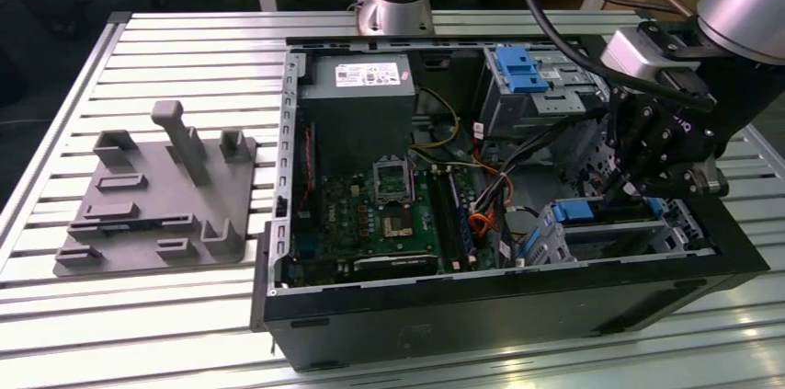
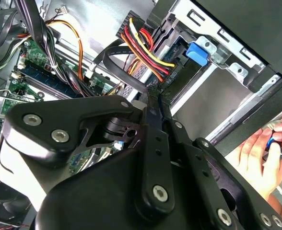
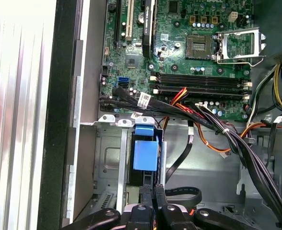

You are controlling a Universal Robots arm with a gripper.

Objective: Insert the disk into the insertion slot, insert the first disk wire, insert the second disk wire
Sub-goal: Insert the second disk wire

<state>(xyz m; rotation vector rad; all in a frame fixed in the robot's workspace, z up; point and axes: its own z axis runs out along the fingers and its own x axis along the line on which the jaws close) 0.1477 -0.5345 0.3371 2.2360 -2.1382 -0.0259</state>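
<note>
The disk (image 1: 576,212), with its bright blue carrier handle (image 3: 146,153), sits inside the insertion slot (image 1: 668,233), a low silvery cage at the case's corner on the exterior view's right. My gripper (image 1: 628,194) hangs just above the disk's handle end. In both wrist views the fingers (image 3: 146,196) are nearly closed. A flat black disk wire (image 2: 119,60) curves in and ends right at the fingertips (image 2: 153,103). Red, yellow and orange wires (image 2: 146,45) run beside it toward the disk (image 2: 197,51).
A taller grey cage with a blue clip (image 1: 521,72) stands further back. The motherboard (image 1: 381,214) and power supply (image 1: 356,85) fill the case's left half in the exterior view. A bundle of cables (image 3: 227,134) crosses the case. A person's hand (image 2: 263,146) is outside the case wall. A grey fixture (image 1: 160,196) lies on the table.
</note>
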